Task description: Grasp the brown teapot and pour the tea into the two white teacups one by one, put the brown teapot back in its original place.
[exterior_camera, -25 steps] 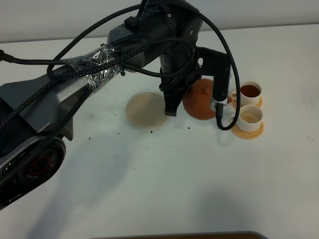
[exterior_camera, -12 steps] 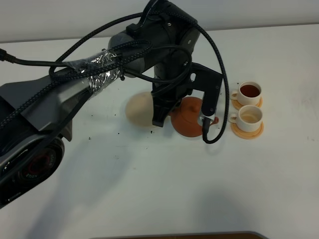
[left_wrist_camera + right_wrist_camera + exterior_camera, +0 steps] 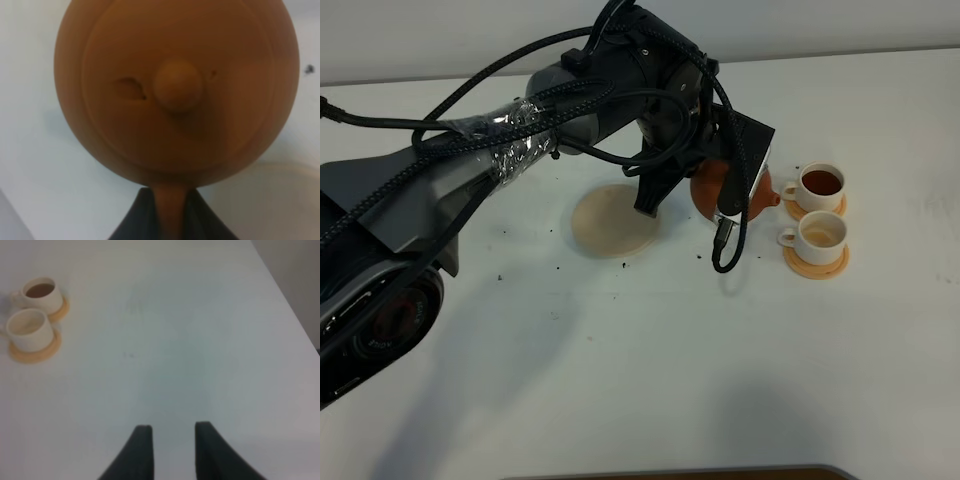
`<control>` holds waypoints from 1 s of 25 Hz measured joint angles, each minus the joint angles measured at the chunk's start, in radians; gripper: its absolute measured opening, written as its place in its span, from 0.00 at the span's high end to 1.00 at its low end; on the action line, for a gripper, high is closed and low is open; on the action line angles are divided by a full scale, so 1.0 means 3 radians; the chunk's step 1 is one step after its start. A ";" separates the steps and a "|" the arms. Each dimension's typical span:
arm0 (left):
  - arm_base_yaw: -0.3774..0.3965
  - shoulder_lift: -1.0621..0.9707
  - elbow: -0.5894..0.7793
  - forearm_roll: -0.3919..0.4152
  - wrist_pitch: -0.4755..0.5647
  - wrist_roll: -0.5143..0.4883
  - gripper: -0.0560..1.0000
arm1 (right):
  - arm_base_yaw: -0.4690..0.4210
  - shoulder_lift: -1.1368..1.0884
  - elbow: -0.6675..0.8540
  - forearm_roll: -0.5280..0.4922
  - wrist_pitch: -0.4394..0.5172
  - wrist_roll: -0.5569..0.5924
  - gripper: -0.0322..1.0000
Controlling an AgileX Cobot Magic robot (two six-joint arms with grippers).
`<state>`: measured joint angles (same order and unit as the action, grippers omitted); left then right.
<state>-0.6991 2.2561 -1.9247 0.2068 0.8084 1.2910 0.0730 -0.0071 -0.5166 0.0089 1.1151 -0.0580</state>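
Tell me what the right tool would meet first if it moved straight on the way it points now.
Only bare table lies ahead of the right tool; the cups stand well off to one side. It would probably touch the table top first, though depth is unclear.

The dark grey left arm (image 3: 410,205) has black fingers (image 3: 131,226) and braided cables (image 3: 370,122) under crinkled clear tape (image 3: 520,150).

Bright even light, soft grey shadows across the table (image 3: 650,400), both wrist views blurred
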 joint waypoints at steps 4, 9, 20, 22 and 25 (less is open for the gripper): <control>-0.0033 0.0058 0.0000 0.0033 -0.0171 0.0126 0.81 | 0.0000 0.0000 0.0000 0.0000 0.0000 0.0000 0.74; -0.0109 0.0141 0.0000 0.0267 -0.0341 0.0183 0.81 | 0.0000 0.0000 0.0000 0.0000 0.0000 0.0000 0.74; -0.0285 0.0210 0.0006 0.0763 -0.0580 -0.0086 0.81 | 0.0000 0.0000 0.0000 0.0000 0.0000 0.0000 0.74; -0.0320 0.0210 0.0006 0.0918 -0.0591 -0.0171 0.81 | 0.0000 0.0000 0.0000 0.0000 0.0000 0.0000 0.74; -0.0358 0.0210 0.0006 0.1062 -0.0595 -0.0248 0.81 | 0.0000 0.0000 0.0000 0.0000 0.0000 0.0000 0.74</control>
<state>-0.8065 2.3191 -1.9228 0.5254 0.6301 1.2167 0.0730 -0.0071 -0.5166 0.0089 1.1151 -0.0580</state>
